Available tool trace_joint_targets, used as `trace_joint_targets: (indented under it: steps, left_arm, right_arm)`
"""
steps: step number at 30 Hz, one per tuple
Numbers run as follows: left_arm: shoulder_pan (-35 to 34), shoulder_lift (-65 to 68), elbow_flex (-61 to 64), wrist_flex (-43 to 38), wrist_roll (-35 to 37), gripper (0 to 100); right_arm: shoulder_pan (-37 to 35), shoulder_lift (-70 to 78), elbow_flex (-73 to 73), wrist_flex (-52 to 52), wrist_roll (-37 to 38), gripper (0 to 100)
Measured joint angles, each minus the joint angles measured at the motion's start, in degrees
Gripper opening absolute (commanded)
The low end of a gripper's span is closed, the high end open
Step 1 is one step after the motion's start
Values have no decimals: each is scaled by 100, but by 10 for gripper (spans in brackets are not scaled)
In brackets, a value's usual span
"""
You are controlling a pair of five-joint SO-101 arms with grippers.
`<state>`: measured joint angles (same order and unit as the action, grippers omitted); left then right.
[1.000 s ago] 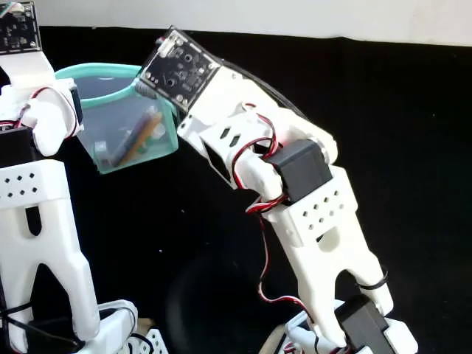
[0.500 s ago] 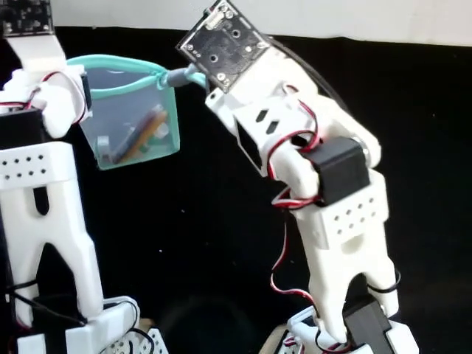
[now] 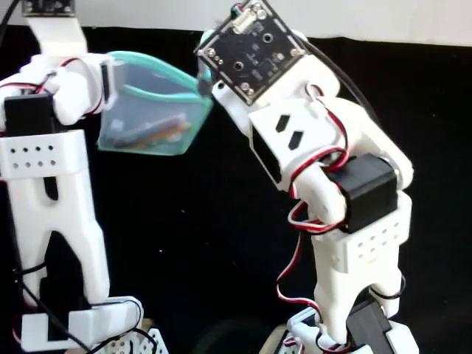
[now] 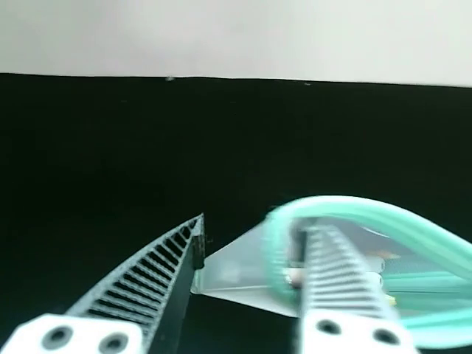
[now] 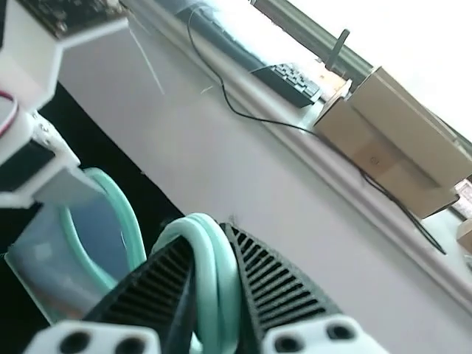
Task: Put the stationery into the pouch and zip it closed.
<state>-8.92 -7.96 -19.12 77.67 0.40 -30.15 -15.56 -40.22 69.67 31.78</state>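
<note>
A clear pouch [image 3: 151, 122] with a teal zip rim hangs in the air between the two arms, tilted, with pens and other stationery [image 3: 158, 131] inside. My left gripper [image 3: 110, 81] is open around its left end. In the left wrist view one finger sits inside the teal rim [image 4: 354, 210], and the pouch's clear corner [image 4: 236, 269] lies between the fingers of the left gripper [image 4: 251, 243]. My right gripper [image 3: 203, 85] is shut on the strap loop at the rim's right end. In the right wrist view the right gripper [image 5: 214, 243] pinches the teal strap loop.
Black cloth [image 3: 221, 221] covers the table under the pouch, with a white wall [image 3: 383, 18] behind it. Both arm bases stand at the front edge. In the right wrist view the left arm [image 5: 29, 147] is close by, and a keyboard [image 5: 287, 77] and cardboard box [image 5: 391, 125] lie far off.
Both arms have risen and the right arm has swung to the right. The pouch went up with them, hanging between the grippers, and kept about the same tilt.
</note>
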Motion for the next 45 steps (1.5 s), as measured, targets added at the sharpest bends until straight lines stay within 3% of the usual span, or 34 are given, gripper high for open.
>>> trace_joint_targets:
  steps: [15, 34, 36, 41, 45]
  left_arm:
    - [352, 35, -2549, 1556, -18, 319]
    - [-97, 35, -2690, 2224, -18, 314]
    - [-299, 35, -2690, 2224, -18, 265]
    - [-862, 413, -2347, 2224, -18, 27]
    - [-1196, 879, -2040, 1925, -18, 27]
  right_arm:
    - [-70, 0, -782, 0, 35, 5]
    - [-299, 343, -1090, -765, 35, 5]
    - [-299, 378, -1099, -791, 35, 5]
    - [-316, 396, -1099, -800, 35, 5]
    - [-316, 413, -1099, -800, 35, 5]
